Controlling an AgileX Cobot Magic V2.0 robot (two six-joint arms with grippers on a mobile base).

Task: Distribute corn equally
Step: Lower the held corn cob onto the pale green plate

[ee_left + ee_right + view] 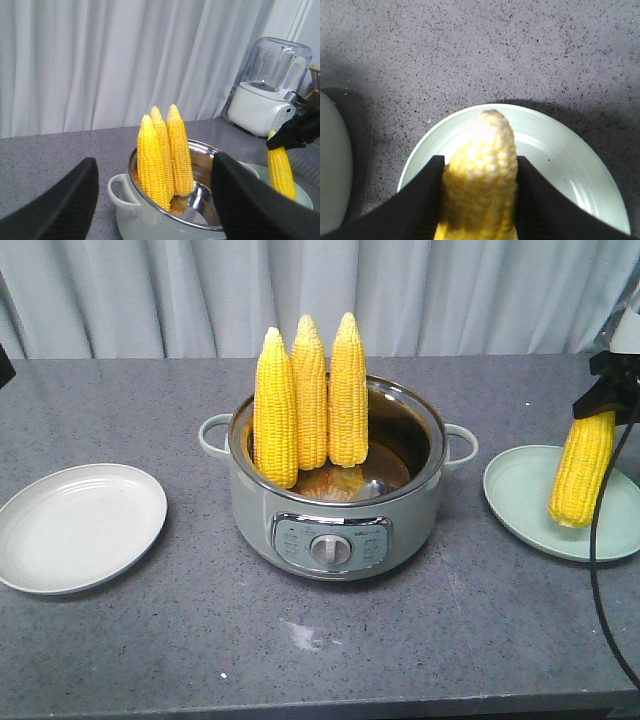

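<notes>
You have a grey speckled surface (200,640) running the full width of the front view, closed off behind by a pale pleated curtain (300,290); the left wrist view also shows a white blender (267,95) with a clear jug standing at the far end. A pale green electric pot (335,510) with a steel liner, two side handles and a front dial sits in the middle. A white left plate (80,530) lies well apart to one side of it, and a light green right plate (530,500) lies near it on the other side. Three cobs (308,400) stand upright in the pot, long axes near vertical and tapered tips up. They are pressed side by side toward the handle nearer the white plate, with the front one leaning on the rim. The fourth cob (582,468) hangs over the right plate with its long axis steep and slightly tilted and its thick end pointing down at the dish. You cannot tell whether that end touches the plate. Your right claw (480,165) pinches this cob at its narrow upper end, its black fingers (422,200) flat against both sides of the kernels. Your left claw (155,162) is spread wide, holds nothing and touches nothing, and frames the pot between its dark pads.
</notes>
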